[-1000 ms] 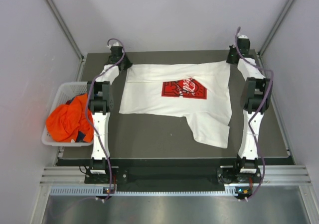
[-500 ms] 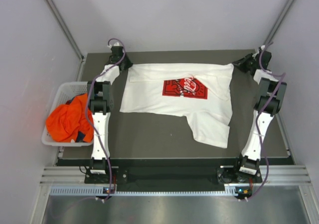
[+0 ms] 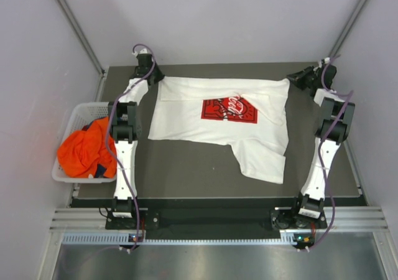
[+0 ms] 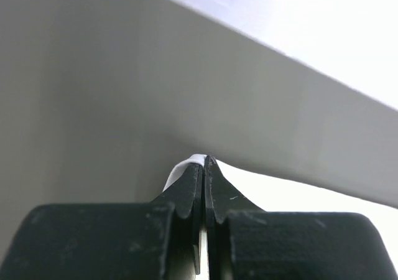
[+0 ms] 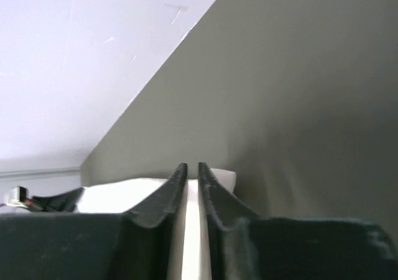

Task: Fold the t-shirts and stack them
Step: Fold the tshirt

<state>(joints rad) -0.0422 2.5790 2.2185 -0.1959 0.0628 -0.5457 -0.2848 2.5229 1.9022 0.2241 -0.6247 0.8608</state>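
Having turned in place since a moment ago, the right gripper (image 3: 292,79) is pinching the white t-shirt (image 3: 186,112) at its 1 o'clock corner. The left gripper (image 3: 157,79) is clamping the 11 o'clock corner, and its fingers are hiding most of that cloth. The shirt is lying spread on the table (image 3: 186,171). At 9 o'clock, the left arm (image 3: 124,143) is covering one side of the basket (image 3: 78,109), which is holding a bunched orange t-shirt (image 3: 84,152).

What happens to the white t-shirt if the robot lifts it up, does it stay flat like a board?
Probably not. The white t-shirt lies wrinkled and uneven on the table, so it would likely sag and flop. It looks thin and light: the left end effector and right end effector each pinch just a corner.
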